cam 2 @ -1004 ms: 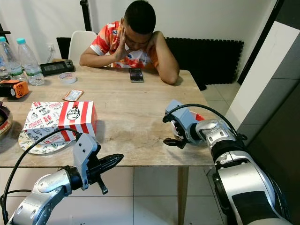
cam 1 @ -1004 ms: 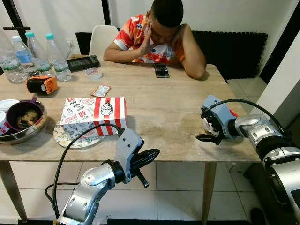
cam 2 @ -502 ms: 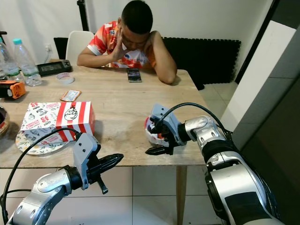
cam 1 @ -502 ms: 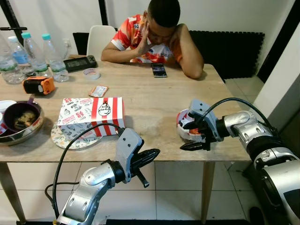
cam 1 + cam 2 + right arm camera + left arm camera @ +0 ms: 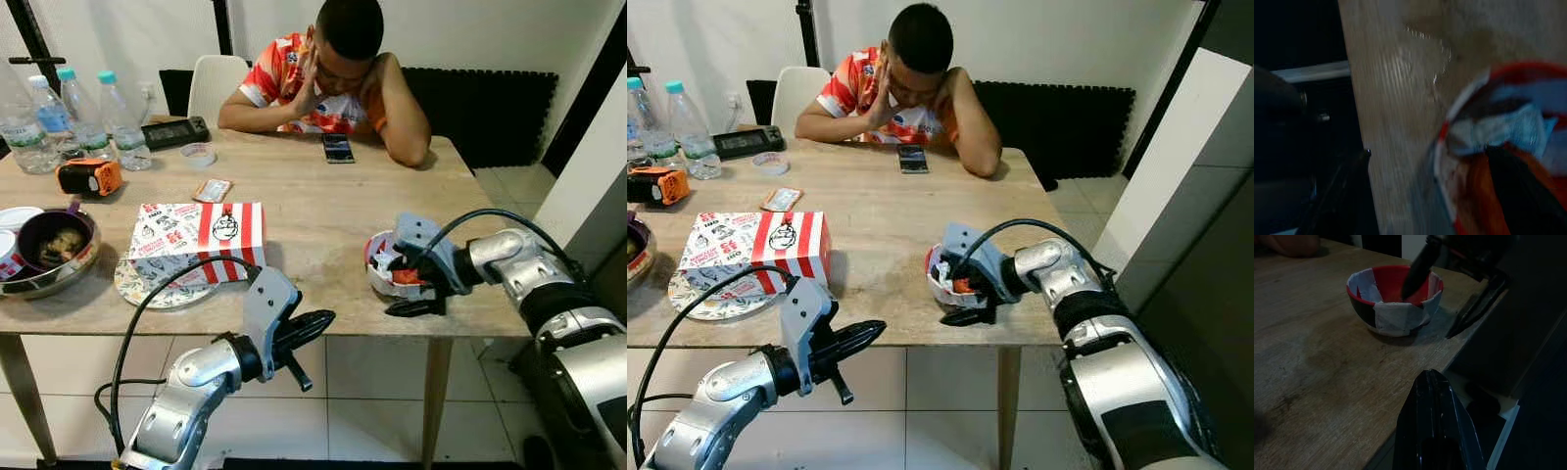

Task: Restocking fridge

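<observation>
A red-and-white paper bowl (image 5: 390, 277) sat at the right of centre, near the wooden table's (image 5: 313, 220) front edge. The right gripper (image 5: 404, 286) straddled its rim, fingers spread: one dipped inside, the other lay outside along the table edge. At lower centre, the left gripper (image 5: 306, 331) hung just in front of the table, above the tabletop's height, fingers pressed together, holding nothing.

Bare counter (image 5: 323, 220) is lying open between the striped box (image 5: 196, 240) and the bowl (image 5: 390, 266), while a seated person (image 5: 333, 73) is blocking the far edge.
</observation>
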Robot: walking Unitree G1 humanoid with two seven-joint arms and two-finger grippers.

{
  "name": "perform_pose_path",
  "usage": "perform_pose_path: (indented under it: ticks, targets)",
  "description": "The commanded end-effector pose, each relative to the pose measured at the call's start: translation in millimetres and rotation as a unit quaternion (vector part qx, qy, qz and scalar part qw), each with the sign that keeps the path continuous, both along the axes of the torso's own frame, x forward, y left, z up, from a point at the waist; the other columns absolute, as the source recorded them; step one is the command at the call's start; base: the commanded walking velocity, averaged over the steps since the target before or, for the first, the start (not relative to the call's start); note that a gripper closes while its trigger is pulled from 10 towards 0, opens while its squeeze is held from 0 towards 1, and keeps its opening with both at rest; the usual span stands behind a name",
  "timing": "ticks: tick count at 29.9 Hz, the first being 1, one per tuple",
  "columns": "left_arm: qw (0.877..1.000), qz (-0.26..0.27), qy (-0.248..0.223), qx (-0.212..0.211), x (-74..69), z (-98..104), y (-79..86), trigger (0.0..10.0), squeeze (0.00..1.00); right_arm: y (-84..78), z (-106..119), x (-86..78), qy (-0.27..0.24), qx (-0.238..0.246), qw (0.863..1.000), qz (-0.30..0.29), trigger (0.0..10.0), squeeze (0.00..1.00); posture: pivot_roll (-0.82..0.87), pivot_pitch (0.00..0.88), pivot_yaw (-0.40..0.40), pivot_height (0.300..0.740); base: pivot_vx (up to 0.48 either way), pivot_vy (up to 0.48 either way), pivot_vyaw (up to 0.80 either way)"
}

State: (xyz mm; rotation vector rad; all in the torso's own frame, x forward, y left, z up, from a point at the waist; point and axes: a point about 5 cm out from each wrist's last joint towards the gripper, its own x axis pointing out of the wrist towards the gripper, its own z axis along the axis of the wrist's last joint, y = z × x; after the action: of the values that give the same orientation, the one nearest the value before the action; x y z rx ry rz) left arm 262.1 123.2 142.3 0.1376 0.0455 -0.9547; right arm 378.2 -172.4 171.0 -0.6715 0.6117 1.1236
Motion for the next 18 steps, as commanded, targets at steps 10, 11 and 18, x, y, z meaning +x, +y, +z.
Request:
perform_pose_path:
  ticks: [10, 11, 18]
  targets:
    - [1.0, -0.016, 0.004, 0.01, -0.4, -1.9, -2.8, 10.0, 0.0, -13.9, -6.5, -4.1, 0.018, -0.095, 0.995, 0.021, 10.0, 0.0, 0.07, 0.021, -0.066, 0.74, 0.0, 0.0, 0.0]
    - [1.0, -0.016, 0.004, 0.011, -0.4, -2.1, -2.8, 10.0, 0.0, -13.3, -7.7, -4.4, 0.019, -0.102, 0.994, 0.024, 10.0, 0.0, 0.07, 0.021, -0.066, 0.74, 0.0, 0.0, 0.0]
    - [1.0, -0.016, 0.003, 0.012, 0.0, -1.8, -2.6, 10.0, 0.0, -4.0, -11.6, -3.8, 0.016, -0.126, 0.991, 0.042, 6.4, 0.0, 0.08, 0.012, -0.069, 0.74, 0.0, 0.0, 0.0]
